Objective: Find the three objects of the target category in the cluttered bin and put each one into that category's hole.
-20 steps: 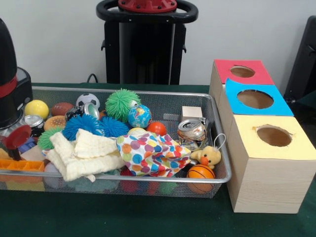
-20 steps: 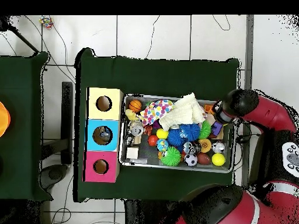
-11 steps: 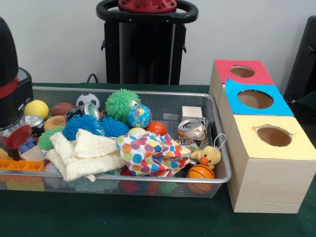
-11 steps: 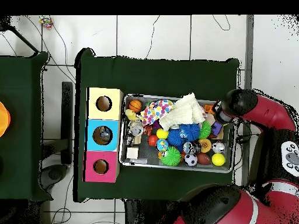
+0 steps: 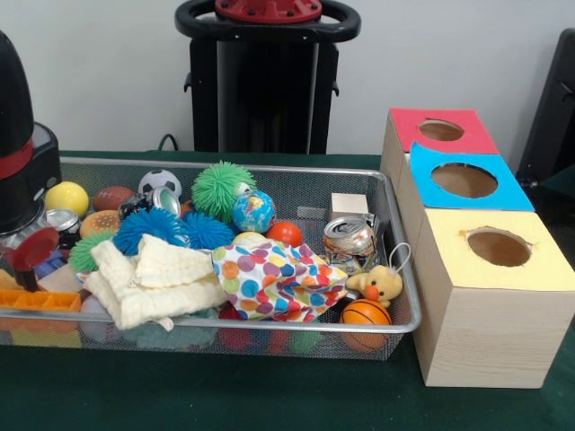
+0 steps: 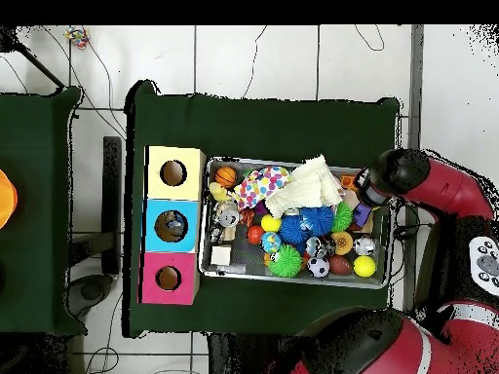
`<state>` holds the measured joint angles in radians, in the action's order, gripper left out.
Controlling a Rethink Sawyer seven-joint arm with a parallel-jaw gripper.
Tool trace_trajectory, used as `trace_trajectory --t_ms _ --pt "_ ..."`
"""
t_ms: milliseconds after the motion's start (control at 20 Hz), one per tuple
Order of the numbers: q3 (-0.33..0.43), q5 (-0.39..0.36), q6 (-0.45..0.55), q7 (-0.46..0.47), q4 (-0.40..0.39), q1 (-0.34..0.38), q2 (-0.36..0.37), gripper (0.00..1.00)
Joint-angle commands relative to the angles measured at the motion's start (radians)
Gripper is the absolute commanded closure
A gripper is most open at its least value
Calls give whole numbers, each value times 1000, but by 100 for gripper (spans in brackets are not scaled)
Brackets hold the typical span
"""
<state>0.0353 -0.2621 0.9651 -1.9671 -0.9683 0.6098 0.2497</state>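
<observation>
- The tool point(image 5: 20, 256) sits low over the left end of the wire bin point(image 5: 395, 211), down by the orange block point(image 5: 38, 300). Honestly can't tell if it's apart or together.
- Crushed can point(image 5: 349, 238) lies at the bin's right end, just above the plush duck point(image 5: 377, 285).
- Second can point(image 5: 61, 221) is right beside the tool.
- Box's three holes: red point(image 5: 440, 130), blue point(image 5: 464, 180), yellow point(image 5: 498, 247).

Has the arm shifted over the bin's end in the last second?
No. In the overhead view the arm stays over the same end of the wire bin, beside the orange tray.
</observation>
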Motion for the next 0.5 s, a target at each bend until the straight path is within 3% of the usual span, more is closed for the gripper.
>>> trace_trajectory --t_ms 50,350,500 --pt "75 37 -116 -97 -203 -2 -148 100" --pt "67 83 -132 -190 -265 -23 -149 100" --pt "65 102 -149 -180 -274 -23 -158 100"
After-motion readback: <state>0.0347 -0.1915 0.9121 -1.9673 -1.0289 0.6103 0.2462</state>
